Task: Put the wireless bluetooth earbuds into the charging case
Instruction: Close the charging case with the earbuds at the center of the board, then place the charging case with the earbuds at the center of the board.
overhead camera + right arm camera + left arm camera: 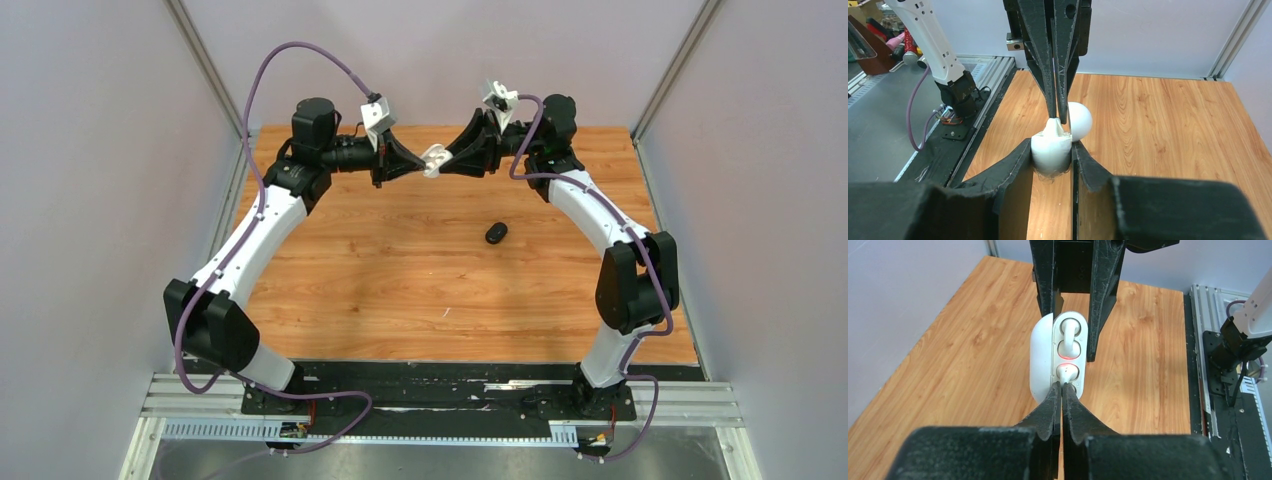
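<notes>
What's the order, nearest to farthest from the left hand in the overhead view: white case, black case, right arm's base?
1. white case, right at the left hand, up off the table.
2. black case, lying on the table, rightward.
3. right arm's base, near edge, right.

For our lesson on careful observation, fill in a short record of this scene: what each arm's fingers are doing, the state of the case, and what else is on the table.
Left fingers: shut, tips against the lower white earbud; a pinch cannot be confirmed
Right fingers: closed on the white charging case, held off the table
Case: lid open, red light lit between the slots
Upper white earbud: seated in its slot
On the table: one black case, lying apart
</notes>
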Tool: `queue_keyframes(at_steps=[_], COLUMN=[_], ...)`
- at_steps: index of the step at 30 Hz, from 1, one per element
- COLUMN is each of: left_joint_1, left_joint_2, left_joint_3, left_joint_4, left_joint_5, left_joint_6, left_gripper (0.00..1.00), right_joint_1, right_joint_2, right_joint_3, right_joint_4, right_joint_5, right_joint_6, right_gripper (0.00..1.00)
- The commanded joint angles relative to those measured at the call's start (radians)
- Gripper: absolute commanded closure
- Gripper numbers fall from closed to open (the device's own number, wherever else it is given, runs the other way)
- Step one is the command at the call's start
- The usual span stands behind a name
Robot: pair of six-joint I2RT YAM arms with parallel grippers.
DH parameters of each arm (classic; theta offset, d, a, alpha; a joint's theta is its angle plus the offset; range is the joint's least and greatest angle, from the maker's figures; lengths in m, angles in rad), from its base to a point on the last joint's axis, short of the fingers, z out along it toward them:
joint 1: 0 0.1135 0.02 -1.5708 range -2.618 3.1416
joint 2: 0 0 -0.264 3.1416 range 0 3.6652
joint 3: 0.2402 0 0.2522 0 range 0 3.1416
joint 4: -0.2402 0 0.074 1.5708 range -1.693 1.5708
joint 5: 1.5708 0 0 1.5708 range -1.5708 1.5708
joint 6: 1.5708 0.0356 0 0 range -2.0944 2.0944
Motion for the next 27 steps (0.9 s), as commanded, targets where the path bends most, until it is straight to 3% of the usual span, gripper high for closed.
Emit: queue_keyframes(at_steps=[1,7,12,13,18,21,24,27], left_joint_1=[0.001,0.030,0.080,0.079,0.076,0.066,0.066,0.071], left_joint_2=[-0.001,-0.067,-0.103,-0.109,-0.085,-0.030,0.010,0.047], left_joint_3=[0.041,0.172,0.253,0.233,0.073,0.035,0.034,0.048], left_joint_4=[0.015,-0.192,-0.323,-0.309,-0.058,0.048,0.022,-0.103], left_joint_5=[-0.022,-0.054,0.006,0.005,-0.017,-0.051,-0.180,-0.288], left_joint_6=[0.030,0.162,0.197,0.176,-0.051,-0.135,-0.151,-0.150], left_gripper=[0.87,0.42,0.17,0.06,0.00,0.00,0.00,0.00], right_joint_1=[0.022,0.007,0.004,0.005,0.003,0.003,-0.011,-0.048], right_joint_2=[-0.065,-0.052,-0.025,-0.019,0.005,0.017,0.032,0.065], right_joint_3=[0.021,0.018,0.030,0.033,0.055,0.062,0.028,-0.055], right_joint_4=[-0.015,-0.059,-0.041,-0.024,0.005,-0.136,-0.365,-0.448], right_joint_5=[-0.047,-0.021,-0.006,-0.005,0.011,0.086,0.255,0.391], right_joint_6=[-0.022,-0.033,-0.008,0.006,0.059,0.003,-0.073,0.008], right_gripper=[1.00,1.00,1.00,1.00,1.00,1.00,1.00,1.00])
